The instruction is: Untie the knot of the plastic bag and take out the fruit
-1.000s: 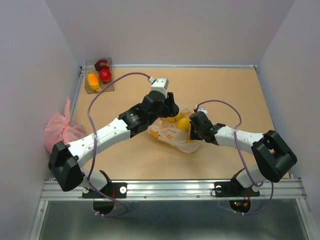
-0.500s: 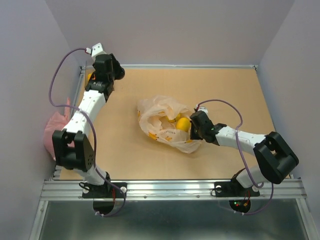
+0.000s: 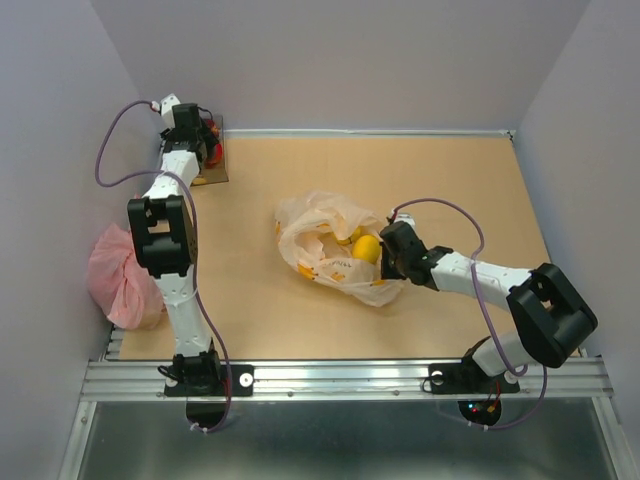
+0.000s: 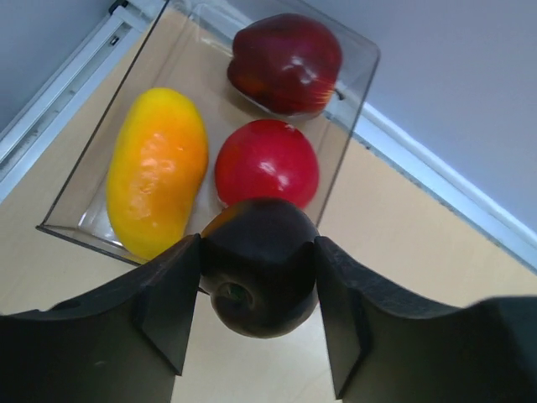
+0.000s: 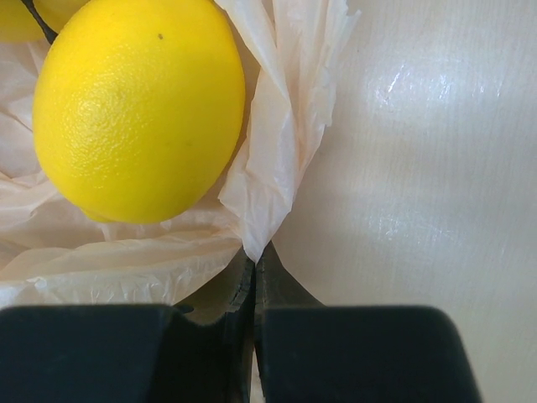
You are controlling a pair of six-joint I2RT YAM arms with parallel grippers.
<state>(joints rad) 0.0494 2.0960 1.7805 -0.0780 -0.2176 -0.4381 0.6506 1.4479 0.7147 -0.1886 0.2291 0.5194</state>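
Dark fruit (image 4: pixel 260 243) clamped in left claw (image 4: pixel 256 281) over clear tray (image 4: pixel 359 92), right claw (image 5: pixel 254 262) pinching plastic bag (image 5: pixel 281 159) beside yellow fruit (image 5: pixel 138 109)

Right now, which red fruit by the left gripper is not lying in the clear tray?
The darkest fruit, held in the left gripper, clear of the tray; the bright red fruit and the maroon apple lie inside it.
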